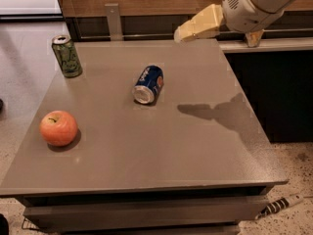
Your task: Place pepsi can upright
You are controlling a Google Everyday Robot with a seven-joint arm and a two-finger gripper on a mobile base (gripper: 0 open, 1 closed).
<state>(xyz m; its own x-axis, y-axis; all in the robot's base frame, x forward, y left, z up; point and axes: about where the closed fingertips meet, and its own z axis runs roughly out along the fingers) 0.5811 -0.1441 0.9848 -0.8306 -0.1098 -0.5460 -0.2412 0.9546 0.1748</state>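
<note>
The pepsi can (148, 84) is dark blue with white lettering and lies on its side near the middle of the grey table (146, 151), its silver end facing the front. My gripper (182, 35) hangs in the air over the table's far right part, above and to the right of the can, well apart from it. It holds nothing. Its shadow falls on the table to the right of the can.
A green can (67, 56) stands upright at the table's far left corner. A red apple (58, 128) sits near the left front. A dark counter (274, 82) borders the table on the right. A cable (281, 205) lies on the floor at the front right.
</note>
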